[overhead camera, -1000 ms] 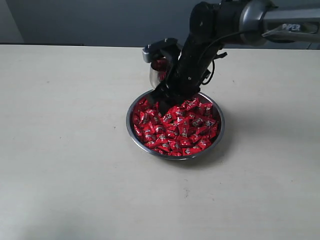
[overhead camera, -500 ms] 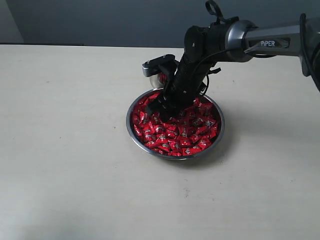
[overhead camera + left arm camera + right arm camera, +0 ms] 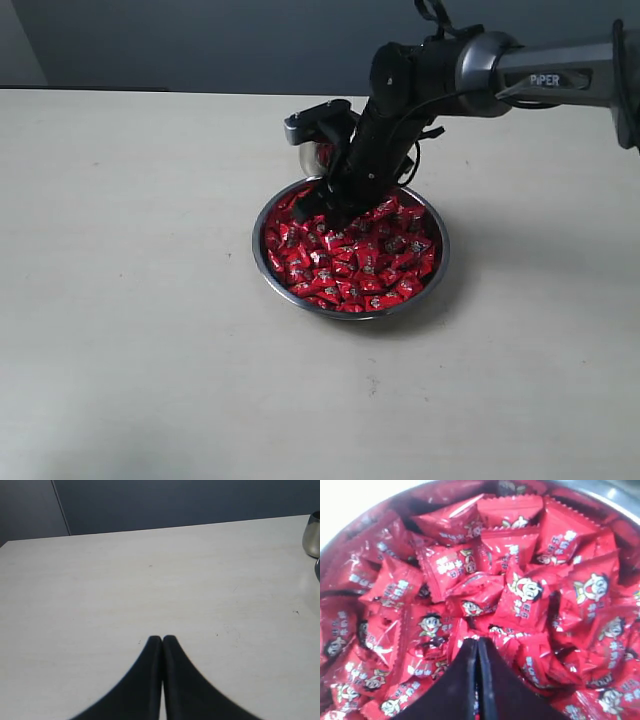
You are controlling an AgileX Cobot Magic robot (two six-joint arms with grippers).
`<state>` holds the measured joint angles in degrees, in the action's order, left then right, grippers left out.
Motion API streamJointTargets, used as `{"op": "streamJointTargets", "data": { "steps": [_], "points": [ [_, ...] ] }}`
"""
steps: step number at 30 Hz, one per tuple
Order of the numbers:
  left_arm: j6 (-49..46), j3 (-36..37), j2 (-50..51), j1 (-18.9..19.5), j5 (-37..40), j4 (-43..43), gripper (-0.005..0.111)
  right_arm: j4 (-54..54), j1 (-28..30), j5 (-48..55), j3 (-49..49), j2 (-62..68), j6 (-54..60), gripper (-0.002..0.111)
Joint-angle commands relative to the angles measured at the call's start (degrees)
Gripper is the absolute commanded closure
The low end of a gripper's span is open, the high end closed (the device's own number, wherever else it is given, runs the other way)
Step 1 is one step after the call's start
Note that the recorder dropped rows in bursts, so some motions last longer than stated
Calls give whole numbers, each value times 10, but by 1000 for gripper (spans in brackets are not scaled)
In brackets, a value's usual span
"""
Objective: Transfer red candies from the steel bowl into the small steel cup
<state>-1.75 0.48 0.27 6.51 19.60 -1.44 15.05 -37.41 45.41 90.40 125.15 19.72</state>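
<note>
After dropping from above the far rim of the bowl [image 3: 283,290] into the candies [image 3: 360,265], now pinched tight. Noted right gripper [image 3: 326,214] with jaws gaping a second ago, narrowing half a second ago, pressed tip to tip at present. Seen from the wrist as two dark fingers [image 3: 492,690] meeting in a seam, nosed into the heap. Cannot tell whether anything caught between them. Only a sliver of red glimpsed low in the seam, nothing clearly gripped.

Reads as the grab stroke of a transfer, just completed. Saw little other disturbance among the candies and no shift of the bowl. Placed it near the middle of the table [image 3: 140,320], somewhat toward the right edge, heaped close to the rim.

Found the cup [image 3: 311,158] just beyond the bowl's far rim, toward the table's far edge, half hidden behind the arm. Touch of red at its mouth, contents or reflection unclear.

Judged far from done, with plenty left in the bowl. Next probably a reopening of the jaws, still down among the candies. Worth checking at lift-off for an empty pinch.

Logged left gripper [image 3: 162,639] as clenched on nothing, over bare table, apart from bowl and cup.
</note>
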Motion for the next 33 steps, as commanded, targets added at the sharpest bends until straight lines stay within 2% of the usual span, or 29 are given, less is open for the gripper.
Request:
{"op": "streamJointTargets", "data": {
  "steps": [1, 6, 8, 11, 13, 14, 15, 18, 23, 33],
  "points": [
    [1, -5, -3, -3, -4, -1, 106, -8, 1, 0, -2, -40, 2, 109],
    [1, -5, -3, -3, -4, -1, 106, -13, 1, 26, -2, -48, 3, 109],
    [1, -5, -3, -3, -4, -1, 106, -13, 1, 41, -2, -37, 3, 104],
    [1, -5, -3, -3, -4, -1, 106, -13, 1, 37, -2, -22, 0, 80],
    [1, -5, -3, -3, -4, -1, 106, -13, 1, 33, -2, -10, -2, 57],
    [1, -5, -3, -3, -4, -1, 106, -13, 1, 31, -2, -7, -2, 49],
    [1, -5, -3, -3, -4, -1, 106, -13, 1, 28, -2, -2, -2, 46],
    [1, -5, -3, -3, -3, -1, 106, -13, 1, 15, -2, 2, -2, 49],
    [1, -5, -3, -3, -3, -1, 106, -13, 1, 2, -2, 4, -4, 62],
    [1, -5, -3, -3, -3, -1, 106, -8, -5, -7, -2, 16, -20, 60]
  ]
}}
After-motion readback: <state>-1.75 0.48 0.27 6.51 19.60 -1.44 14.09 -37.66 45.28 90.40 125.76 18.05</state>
